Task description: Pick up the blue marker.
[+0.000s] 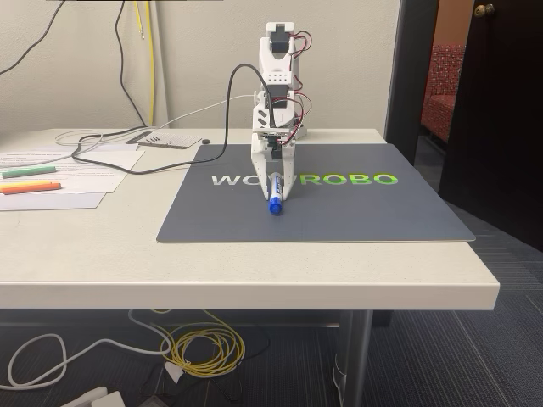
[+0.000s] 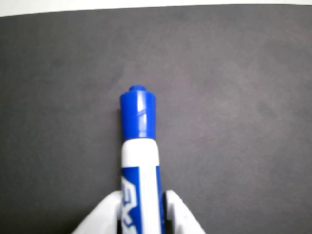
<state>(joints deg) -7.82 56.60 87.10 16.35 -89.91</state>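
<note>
Fixed view: the white arm stands at the far edge of a dark grey mat that lies on a pale table. The arm bends down over the mat so that its gripper points at the mat's printed wording. The two white fingers are drawn in close around the blue marker, whose white barrel sits between them and whose blue cap sticks out below the fingertips, down at the mat's surface; whether the cap rests on the mat or hangs just above it cannot be told. The writing on the mat is partly hidden by the gripper: "WO" in white letters to the left of it and "ROBO" in green to the right. Well off the mat's left edge, on some printed sheets of paper, lie a green marker and an orange marker, side by side. A black cable runs from the arm across the table beside the mat.

Wrist view: the gripper comes in from the bottom edge, its white fingertips close on either side of the blue marker, leaving a small gap. The marker points away over the mat, blue cap farthest. The barrel's blue label bears large white letters, cut off and unreadable.
</note>
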